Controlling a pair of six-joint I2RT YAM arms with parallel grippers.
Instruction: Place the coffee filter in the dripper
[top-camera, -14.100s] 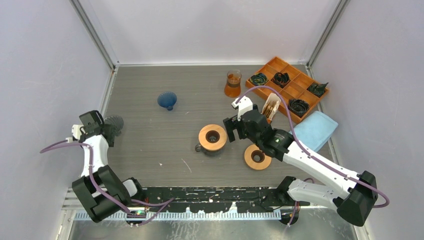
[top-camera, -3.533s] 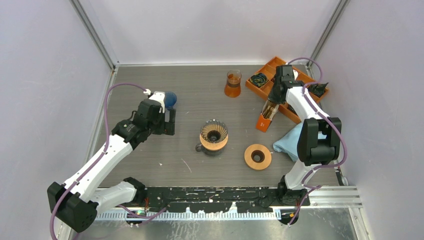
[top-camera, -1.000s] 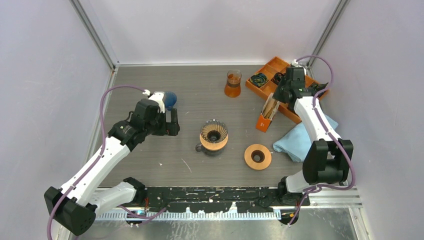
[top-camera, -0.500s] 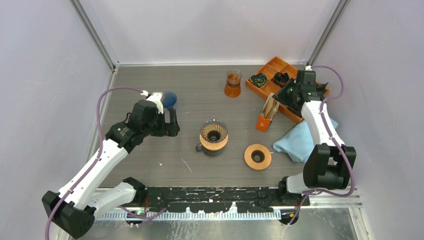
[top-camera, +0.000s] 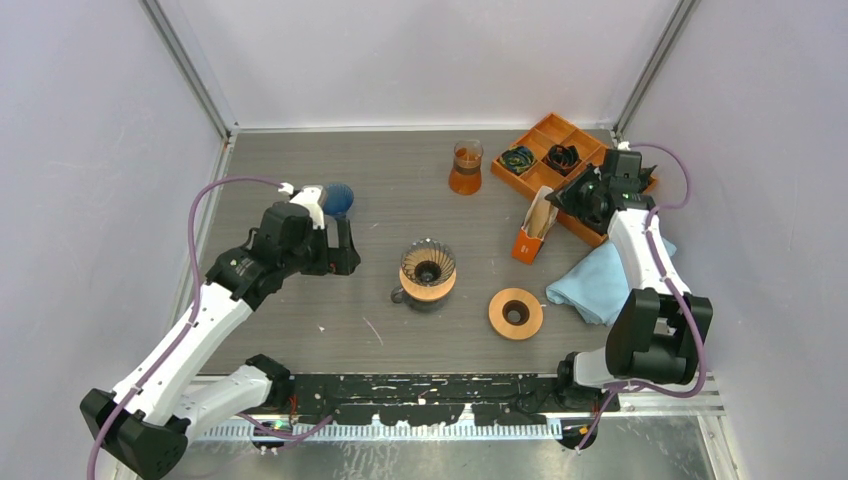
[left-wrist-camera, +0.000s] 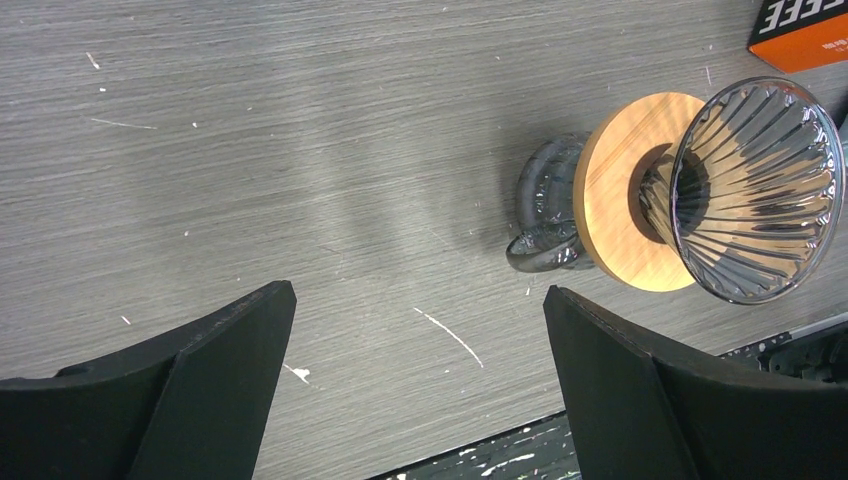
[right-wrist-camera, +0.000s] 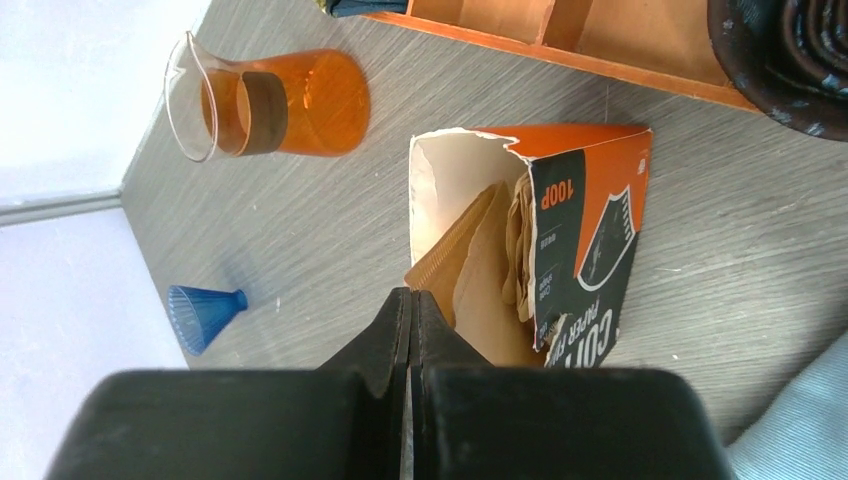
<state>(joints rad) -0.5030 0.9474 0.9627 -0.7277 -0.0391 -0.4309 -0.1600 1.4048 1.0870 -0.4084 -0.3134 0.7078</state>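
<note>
The dripper is a ribbed glass cone in a wooden collar, standing mid-table with no filter inside; the left wrist view shows it at the upper right. Brown coffee filters lean in the torn orange box. My right gripper is shut, hovering just right of the box, with its tips at the edge of a filter; whether they pinch it I cannot tell. My left gripper hangs open and holds nothing, to the left of the dripper.
A blue plastic cone lies behind the left gripper. An amber glass server stands at the back. An orange tray of dark drippers, a blue cloth and a loose wooden ring fill the right side.
My right gripper has drawn back to the right, away from the filter box, and is now shut. The left arm has moved well in toward the middle. The box and the dripper have not moved.
</note>
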